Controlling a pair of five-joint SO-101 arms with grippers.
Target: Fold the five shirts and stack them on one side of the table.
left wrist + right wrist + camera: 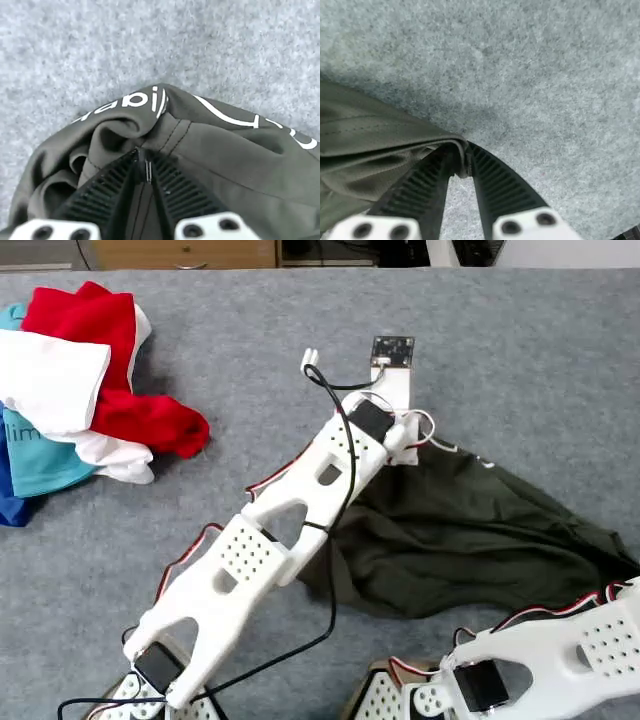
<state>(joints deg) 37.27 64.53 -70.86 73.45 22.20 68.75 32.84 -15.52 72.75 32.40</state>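
A dark olive shirt (470, 530) with white print lies crumpled on the grey table at centre right. My left gripper (405, 440) sits at its far left corner. In the left wrist view the left gripper (145, 162) is shut on a bunched fold of the olive shirt (225, 155) beside the white lettering. My right gripper (462, 165) is shut on a hemmed edge of the olive shirt (365, 145), just above the bare felt. The right arm (560, 650) runs along the near right corner towards the shirt's right end.
A loose pile of shirts lies at the far left: a red one (110, 370), a white one (50, 380), a teal one (40, 455) and a blue one (10, 500). Grey felt (230, 360) separates the pile from the arms.
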